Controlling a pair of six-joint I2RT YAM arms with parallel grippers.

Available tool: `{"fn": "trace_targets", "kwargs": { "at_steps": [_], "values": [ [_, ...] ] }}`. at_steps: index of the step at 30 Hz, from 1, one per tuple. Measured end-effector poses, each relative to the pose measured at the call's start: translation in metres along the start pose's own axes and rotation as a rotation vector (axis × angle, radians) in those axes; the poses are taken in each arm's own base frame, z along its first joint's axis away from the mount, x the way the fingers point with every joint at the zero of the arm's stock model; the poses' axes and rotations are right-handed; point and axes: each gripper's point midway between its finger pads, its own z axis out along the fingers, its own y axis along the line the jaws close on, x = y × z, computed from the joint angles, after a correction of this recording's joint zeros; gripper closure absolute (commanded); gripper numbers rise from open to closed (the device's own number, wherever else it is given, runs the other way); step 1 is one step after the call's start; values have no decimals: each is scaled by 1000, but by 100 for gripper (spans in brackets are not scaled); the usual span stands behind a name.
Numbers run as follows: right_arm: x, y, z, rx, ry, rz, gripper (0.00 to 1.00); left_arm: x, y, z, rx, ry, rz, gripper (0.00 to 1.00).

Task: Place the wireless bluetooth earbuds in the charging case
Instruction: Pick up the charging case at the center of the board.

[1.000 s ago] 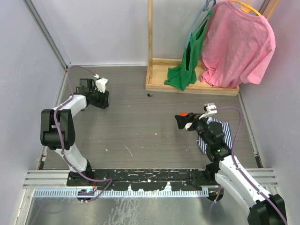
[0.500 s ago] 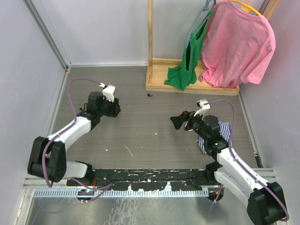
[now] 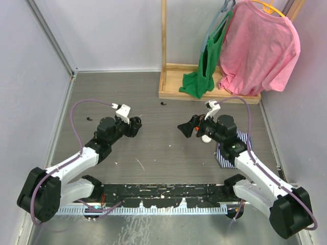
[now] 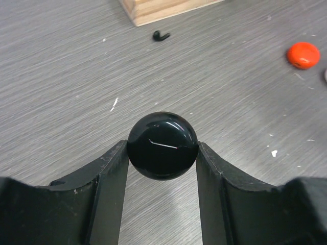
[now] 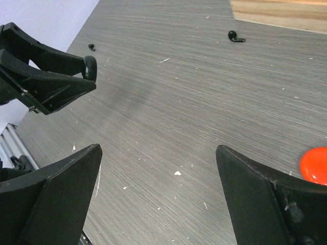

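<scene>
My left gripper [image 4: 162, 149] is shut on a round glossy black charging case [image 4: 162, 144], held well above the table. In the top view it [image 3: 134, 127] is left of centre. A black earbud [image 4: 161, 35] lies ahead of it near the wooden base; it also shows in the top view [image 3: 163, 103] and the right wrist view [image 5: 235, 37]. A second small black earbud [image 5: 92, 47] lies far left [image 3: 89, 119]. My right gripper [image 5: 158, 153] is open wide and empty, right of centre [image 3: 185, 128], facing the left gripper [image 5: 48, 76].
A red round case [image 4: 303, 54] lies on the table by my right gripper [image 5: 314, 166]. A white round thing [image 3: 205, 139] peeks out under the right arm. A striped cloth [image 3: 240, 145] lies at the right. A wooden rack base [image 3: 204, 92] with pink and green garments stands behind.
My left arm has swung from the far left toward the centre with the black case. My right gripper has moved left toward the centre.
</scene>
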Motion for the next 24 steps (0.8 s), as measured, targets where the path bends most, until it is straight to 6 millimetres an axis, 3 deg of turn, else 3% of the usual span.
{"fn": "trace_targets", "kwargs": {
  "at_steps": [8, 15, 20, 24],
  "values": [
    [7, 20, 18, -34, 82, 4, 4, -22, -40, 7, 136, -127, 48, 62],
    [-10, 38, 42, -61, 96, -20, 10, -21, -89, 17, 276, -156, 135, 62],
    [-12, 39, 56, -65, 116, -35, 14, -26, -113, 26, 342, -191, 172, 62],
    [-8, 35, 67, -55, 140, -47, 21, -29, -120, 41, 363, -202, 189, 62]
  ]
}}
